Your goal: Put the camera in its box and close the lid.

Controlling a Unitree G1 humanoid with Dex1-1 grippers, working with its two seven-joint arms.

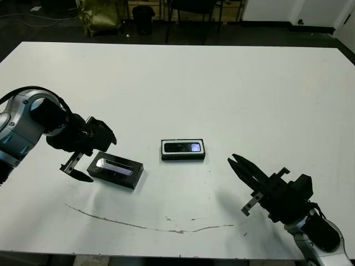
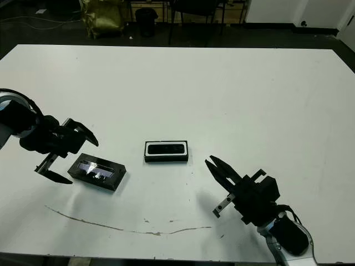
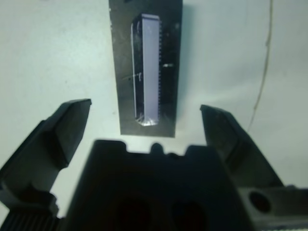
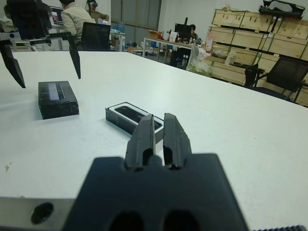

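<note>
The box (image 1: 183,157), a black tray with a white lining, lies at the table's middle. The slim glossy camera (image 1: 184,147) rests inside it. To its left lies the lid (image 1: 119,173), black with a purplish reflective panel (image 3: 148,67). My left gripper (image 1: 104,160) is open, its two fingers just short of the lid's left end, not yet around it. My right gripper (image 1: 232,159) is shut on nothing, low over the table to the right of the box and pointing toward it. The right wrist view shows the box (image 4: 129,115) just beyond its fingertips.
A thin brownish line (image 1: 138,224) runs across the white table (image 1: 222,83) near its front edge. Beyond the far edge stand chairs (image 1: 188,11) and a yellow-green bag (image 1: 100,16). People sit at desks (image 4: 77,19) in the room behind, beside stacked wooden crates (image 4: 260,43).
</note>
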